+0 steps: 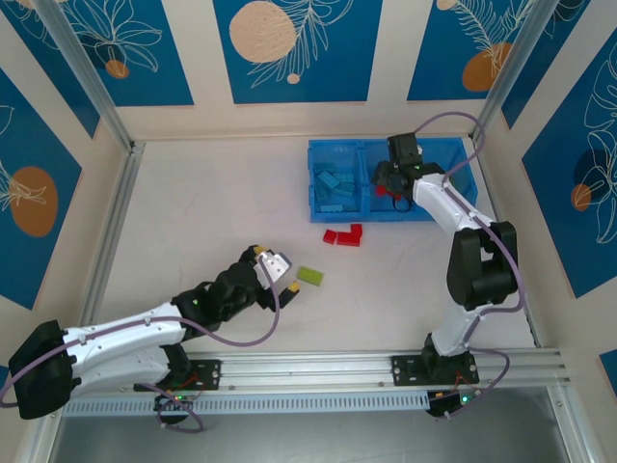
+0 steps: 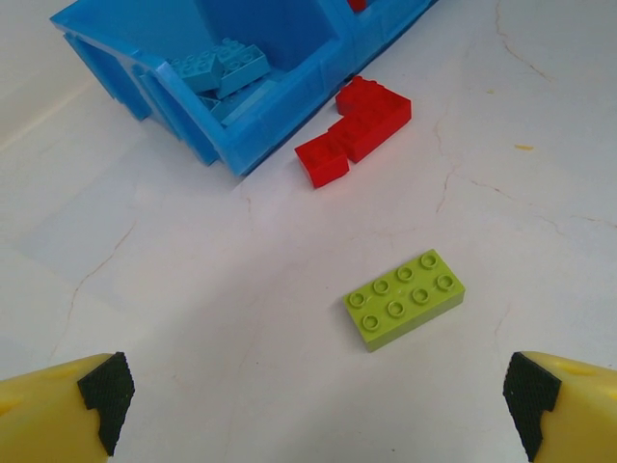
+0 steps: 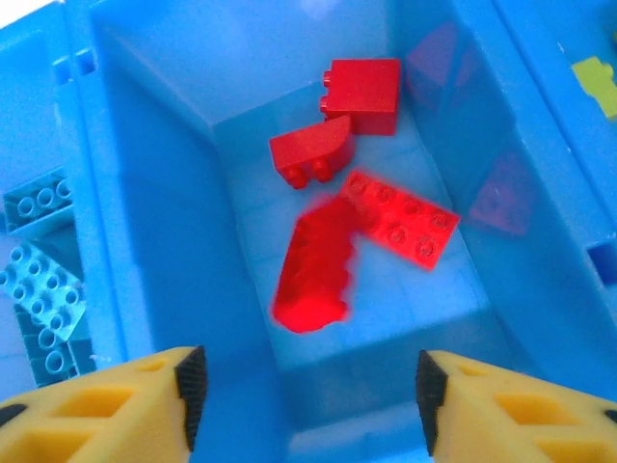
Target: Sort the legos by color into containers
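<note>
Legos are mostly sorted. Light blue bricks (image 3: 43,270) sit in the tray's (image 1: 337,145) left compartment, red bricks (image 3: 386,207) in the middle compartment, and a bit of lime green (image 3: 598,82) shows in the right one. One red brick (image 3: 313,275) in the middle compartment is blurred, so my read is it's mid-drop. Right jaws hang at a tilt over that compartment, spread wide and holding nothing, which fits a release over the matching colour.

Outside the tray, a red cluster (image 2: 352,130) lies on the table (image 2: 193,289) just beside the front wall; I can't tell if it touches the wall. A lime green brick (image 2: 405,299) lies flat, studs up, farther out from the tray and apart from the reds.

Left jaws are well above the table, wide open and empty, facing the tray with the green brick ahead of them. Likely next pick. The brick sits skewed to the jaws, so expect a wrist turn first.
</note>
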### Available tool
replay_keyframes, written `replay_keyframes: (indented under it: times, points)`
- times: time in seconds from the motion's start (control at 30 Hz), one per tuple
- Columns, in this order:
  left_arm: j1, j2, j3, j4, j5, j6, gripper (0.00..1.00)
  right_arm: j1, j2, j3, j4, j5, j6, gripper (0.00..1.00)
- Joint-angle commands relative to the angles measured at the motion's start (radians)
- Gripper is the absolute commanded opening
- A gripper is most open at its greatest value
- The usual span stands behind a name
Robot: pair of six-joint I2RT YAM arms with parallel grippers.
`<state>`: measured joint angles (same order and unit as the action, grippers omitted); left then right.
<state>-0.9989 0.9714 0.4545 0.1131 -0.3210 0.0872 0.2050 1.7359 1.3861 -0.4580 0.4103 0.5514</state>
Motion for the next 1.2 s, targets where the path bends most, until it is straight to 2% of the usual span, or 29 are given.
replay_keyframes:
  times: [0.0,0.13,0.27,0.37,0.47,0.6,0.7,0.9,0.97,1.03,1.1,1.17]
  points:
    - [0.005,0.009,0.02,0.02,-0.025,0.013,1.0,-0.001,-0.15,-0.02,-0.057,-0.076,0.005,0.66]
    - [0.005,0.02,0.023,0.031,-0.014,0.008,1.0,0.018,-0.383,-0.199,-0.041,-0.165,0.04,0.67]
    - [0.004,0.042,0.05,0.008,-0.004,-0.022,1.0,0.088,-0.639,-0.441,-0.028,-0.254,0.074,0.7]
    - [0.003,0.044,0.09,-0.007,0.042,-0.124,1.0,0.183,-0.795,-0.602,-0.026,-0.31,0.107,0.72]
    - [0.005,0.029,0.123,-0.023,0.007,-0.259,1.0,0.35,-0.851,-0.712,-0.006,-0.317,0.129,0.74]
    - [0.006,-0.034,0.148,-0.079,-0.031,-0.319,1.0,0.554,-0.725,-0.728,0.035,-0.269,0.075,0.82]
    - [0.007,-0.084,0.166,-0.143,-0.061,-0.311,1.0,0.632,-0.539,-0.636,0.024,-0.179,-0.024,0.83]
    - [0.006,-0.199,0.142,-0.263,-0.122,-0.341,1.0,0.688,-0.165,-0.436,0.068,-0.069,-0.261,0.85]
    - [0.007,-0.236,0.123,-0.297,-0.14,-0.362,1.0,0.697,-0.063,-0.391,0.083,-0.012,-0.308,0.85]
    - [0.008,-0.269,0.103,-0.324,-0.151,-0.379,1.0,0.693,0.007,-0.36,0.098,-0.016,-0.349,0.85]
    - [0.008,-0.3,0.086,-0.342,-0.142,-0.382,1.0,0.691,0.058,-0.333,0.103,-0.035,-0.36,0.81]
    - [0.008,-0.319,0.079,-0.352,-0.125,-0.371,1.0,0.693,0.08,-0.318,0.093,-0.056,-0.351,0.7]
